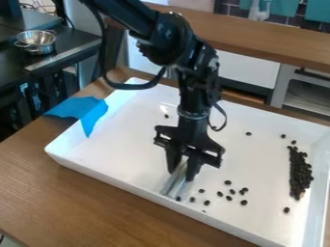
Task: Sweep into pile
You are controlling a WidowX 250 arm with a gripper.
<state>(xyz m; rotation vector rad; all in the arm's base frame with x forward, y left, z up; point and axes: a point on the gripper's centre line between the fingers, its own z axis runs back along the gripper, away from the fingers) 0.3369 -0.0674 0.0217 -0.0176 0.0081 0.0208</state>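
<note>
The black gripper (182, 174) hangs over the front middle of the white tray (119, 140), shut on a clear, shiny sweeping tool (175, 185) whose lower end is down at the tray floor by the front wall. Several dark beans (230, 192) lie scattered just right of the tool, a couple of them close against it. A dense, elongated pile of dark beans (299, 172) lies near the tray's right wall. Single beans are spread apart from it: one behind the gripper at the left, one right of the arm, one in front of the pile.
Blue tape (82, 111) hangs over the tray's left rim. The tray's raised walls surround the work area on a wooden table (77, 202). A metal colander (36, 41) stands on a dark counter at the upper left. Behind the tray runs a wooden shelf (258, 36).
</note>
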